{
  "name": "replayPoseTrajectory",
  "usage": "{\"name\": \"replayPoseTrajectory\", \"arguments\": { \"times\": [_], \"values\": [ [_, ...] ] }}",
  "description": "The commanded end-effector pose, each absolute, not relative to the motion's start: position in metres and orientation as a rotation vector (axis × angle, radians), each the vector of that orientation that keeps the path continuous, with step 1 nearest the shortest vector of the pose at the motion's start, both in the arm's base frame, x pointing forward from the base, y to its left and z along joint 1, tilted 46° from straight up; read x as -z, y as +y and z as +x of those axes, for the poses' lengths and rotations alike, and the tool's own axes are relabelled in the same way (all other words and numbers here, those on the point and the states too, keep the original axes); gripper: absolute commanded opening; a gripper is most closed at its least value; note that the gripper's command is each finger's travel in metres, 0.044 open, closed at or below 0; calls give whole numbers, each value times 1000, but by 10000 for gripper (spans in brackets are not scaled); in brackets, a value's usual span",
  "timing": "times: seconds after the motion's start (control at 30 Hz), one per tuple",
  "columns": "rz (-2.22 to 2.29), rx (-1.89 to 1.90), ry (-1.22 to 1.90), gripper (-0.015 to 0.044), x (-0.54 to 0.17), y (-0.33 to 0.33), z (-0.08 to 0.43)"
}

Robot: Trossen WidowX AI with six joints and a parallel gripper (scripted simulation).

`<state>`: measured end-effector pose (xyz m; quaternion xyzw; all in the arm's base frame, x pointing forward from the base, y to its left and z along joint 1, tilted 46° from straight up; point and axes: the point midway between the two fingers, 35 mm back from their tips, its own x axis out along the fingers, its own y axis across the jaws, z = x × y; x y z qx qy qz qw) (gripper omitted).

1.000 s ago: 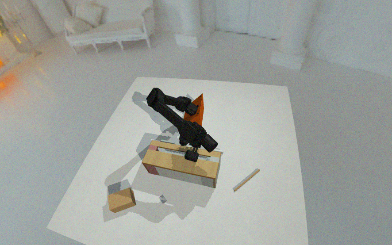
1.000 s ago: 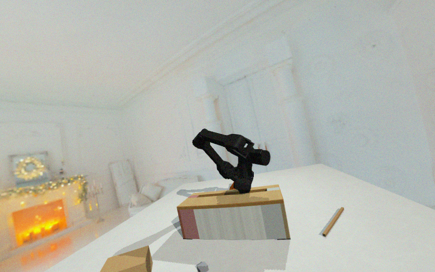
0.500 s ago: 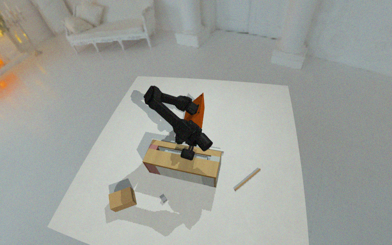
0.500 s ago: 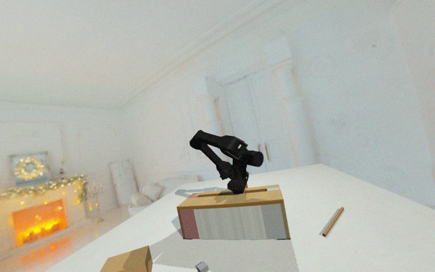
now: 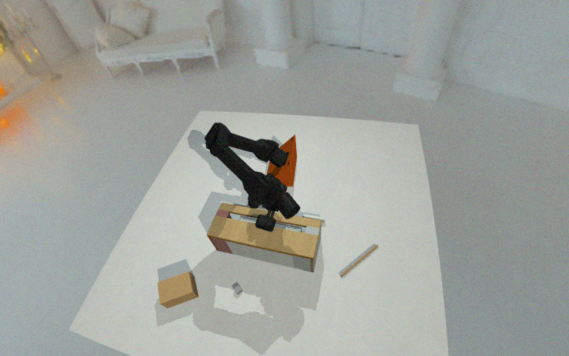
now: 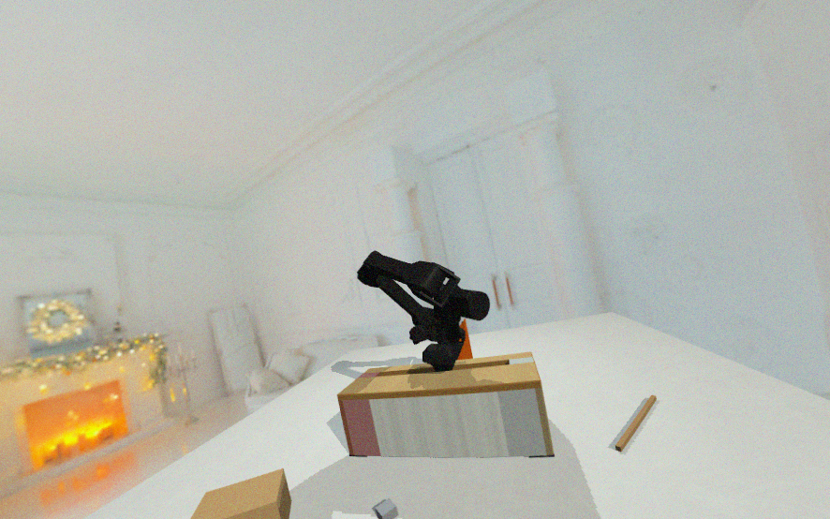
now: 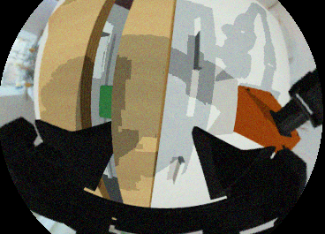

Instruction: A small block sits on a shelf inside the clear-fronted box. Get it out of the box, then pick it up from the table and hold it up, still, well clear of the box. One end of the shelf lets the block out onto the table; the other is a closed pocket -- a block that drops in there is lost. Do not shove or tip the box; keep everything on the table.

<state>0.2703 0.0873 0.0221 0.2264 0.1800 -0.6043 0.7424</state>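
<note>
The green block point(image 7: 106, 101) shows in the wrist view through the long slot in the top of the box; the top and exterior views do not show it. The wooden-topped box point(image 5: 286, 241) point(image 6: 444, 381) point(image 7: 143, 17) stands upright on the table, with a reddish section point(image 5: 219, 243) point(image 6: 360, 426) at its left end and a grey section point(image 6: 521, 422) at its right end. My gripper point(image 7: 160, 125) is open and empty, low over the box top. In the wrist view one finger is over the slot side and the other beyond the box's rear edge. Their exact height is unclear.
A tan cuboid point(image 5: 176, 289) point(image 6: 244, 497) and a small grey cube point(image 5: 237, 288) point(image 6: 384, 508) lie in front of the box. A wooden stick point(image 5: 358, 261) point(image 6: 636, 423) lies to its right. An orange wedge point(image 5: 289, 172) point(image 7: 253, 116) is behind the box at the arm's base.
</note>
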Motion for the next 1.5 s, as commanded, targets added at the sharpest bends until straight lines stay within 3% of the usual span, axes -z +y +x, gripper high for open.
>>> {"name": "replayPoseTrajectory", "arguments": {
  "times": [0.0, 1.47],
  "values": [
    [488, 1322, 394, 400, -27, 82, 270],
    [485, 1323, 392, 400, -76, 33, 274]
  ]
}}
